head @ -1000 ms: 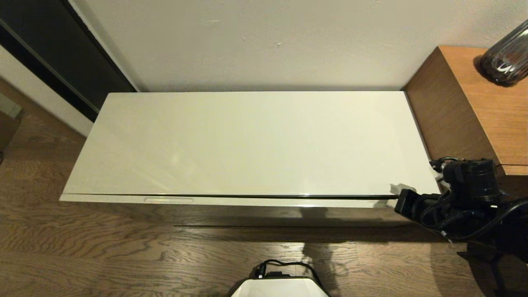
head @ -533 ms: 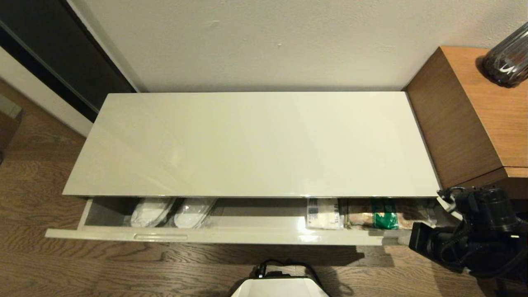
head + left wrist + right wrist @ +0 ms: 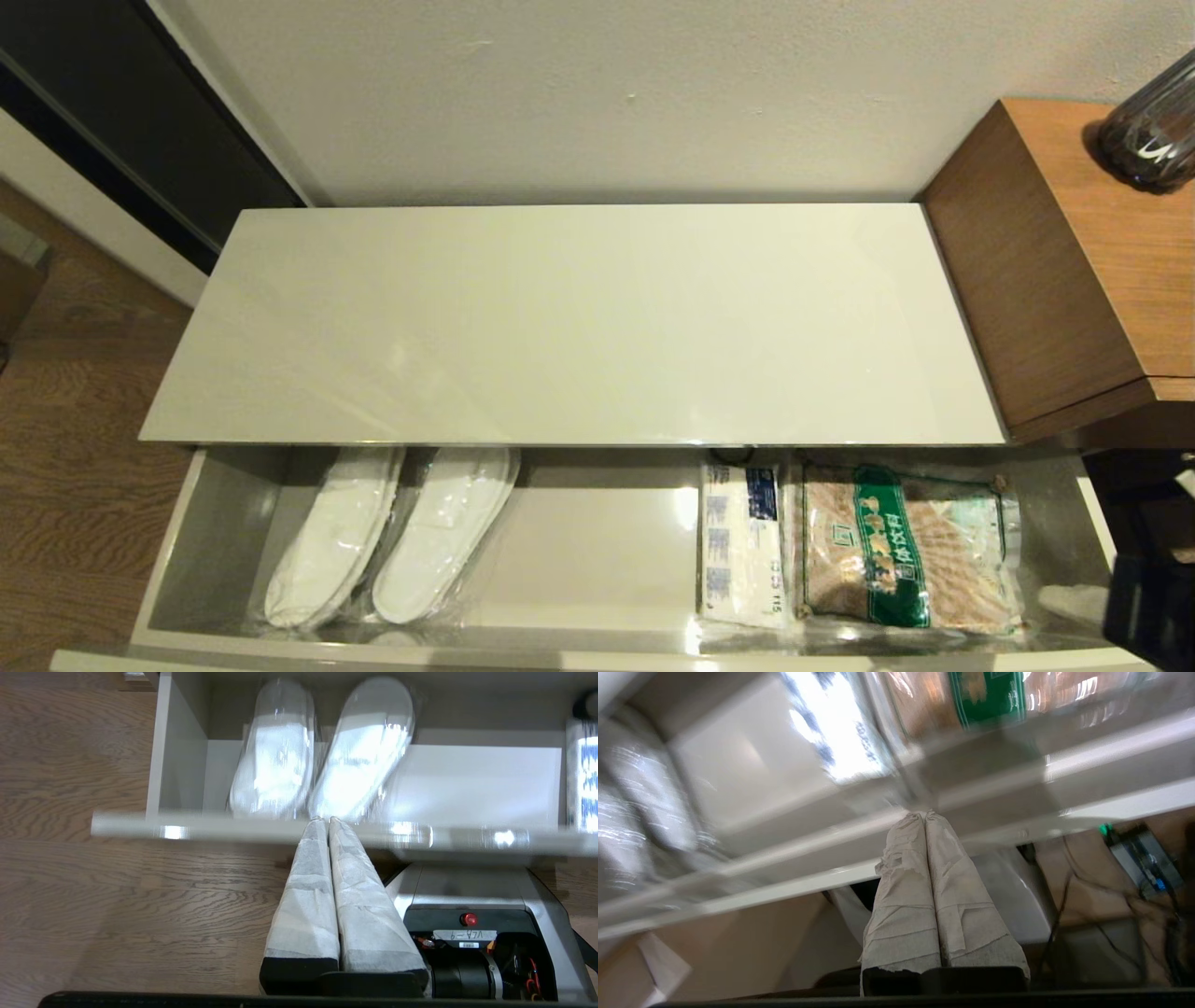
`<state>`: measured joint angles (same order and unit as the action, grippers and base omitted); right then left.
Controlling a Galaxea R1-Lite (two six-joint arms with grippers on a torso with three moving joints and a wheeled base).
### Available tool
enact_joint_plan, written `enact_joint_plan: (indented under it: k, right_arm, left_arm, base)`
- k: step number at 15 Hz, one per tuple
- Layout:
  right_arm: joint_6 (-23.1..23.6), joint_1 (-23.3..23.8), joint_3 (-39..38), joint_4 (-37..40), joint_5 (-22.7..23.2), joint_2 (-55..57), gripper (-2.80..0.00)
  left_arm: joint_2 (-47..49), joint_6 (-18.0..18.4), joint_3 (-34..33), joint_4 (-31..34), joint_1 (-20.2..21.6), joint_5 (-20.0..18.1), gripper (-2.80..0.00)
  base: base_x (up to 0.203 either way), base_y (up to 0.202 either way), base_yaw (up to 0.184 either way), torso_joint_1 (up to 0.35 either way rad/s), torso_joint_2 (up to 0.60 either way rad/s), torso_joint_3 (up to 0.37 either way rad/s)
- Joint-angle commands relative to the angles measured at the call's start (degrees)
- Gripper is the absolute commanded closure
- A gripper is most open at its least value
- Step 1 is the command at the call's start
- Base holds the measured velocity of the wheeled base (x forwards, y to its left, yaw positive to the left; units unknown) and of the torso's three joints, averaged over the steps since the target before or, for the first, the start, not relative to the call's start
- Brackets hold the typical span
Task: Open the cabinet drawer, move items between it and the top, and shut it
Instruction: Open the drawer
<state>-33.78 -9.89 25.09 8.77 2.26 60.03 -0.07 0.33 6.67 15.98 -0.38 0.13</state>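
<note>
Since the drawer stands out from under the slab: the opening step looks done.
Cabinet drawer (image 3: 597, 644): pulled well forward, its inside lit and in plain sight in the head view; its front edge runs along the bottom of that view.
Top (image 3: 569, 317): bare and glossy, nothing lying on it, so no item has gone up yet.
White packet (image 3: 742, 546): flat on the drawer floor, right of the middle, blue print blocks facing up.
Green-label packet (image 3: 901, 551): just beside the white packet on its right, clear wrap over tan contents, also flat in the drawer.
Slippers (image 3: 392, 537): wrapped pair at the drawer's left end, well apart from the packets; not part of the move.
Right hand (image 3: 924, 814): padded fingers pressed together with nothing between them, tips at the drawer's front edge near the green-label packet; only a dark part of the arm shows at the head view's right border.
Left hand (image 3: 326, 820): fingers closed on nothing, tips at the drawer front before the slippers; seemingly idle.
Left to do, as I judge it: lift the packets to the top, any return move, then push the drawer shut.
</note>
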Motion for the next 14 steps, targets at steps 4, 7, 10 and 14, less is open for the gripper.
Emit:
enact_joint_plan:
  k: [4,7,10,14]
  right_arm:
    - [-1.2,0.0,8.2,24.2,0.0,-17.0,0.00]
    - [-3.7,0.0,7.9,25.1,0.0,-13.6,0.00]
    - [-8.0,0.0,10.0,24.7,0.2,-8.2,0.00]
    - [-12.5,-0.1,15.1,25.9,4.8,-5.8,0.00]
  left_arm:
    - [0.0,0.0,0.0,0.1,-0.1,0.0,0.00]
    - [0.0,0.0,0.0,0.1,-0.1,0.0,0.00]
    - [0.0,0.0,0.0,0.1,-0.1,0.0,0.00]
    - [0.0,0.0,0.0,0.1,0.0,0.0,0.00]
  base:
    - [0.000,0.000,0.000,0.000,0.00,0.000]
    - [0.000,0.000,0.000,0.000,0.00,0.000]
    - [0.000,0.000,0.000,0.000,0.00,0.000]
    - [0.000,0.000,0.000,0.000,0.00,0.000]
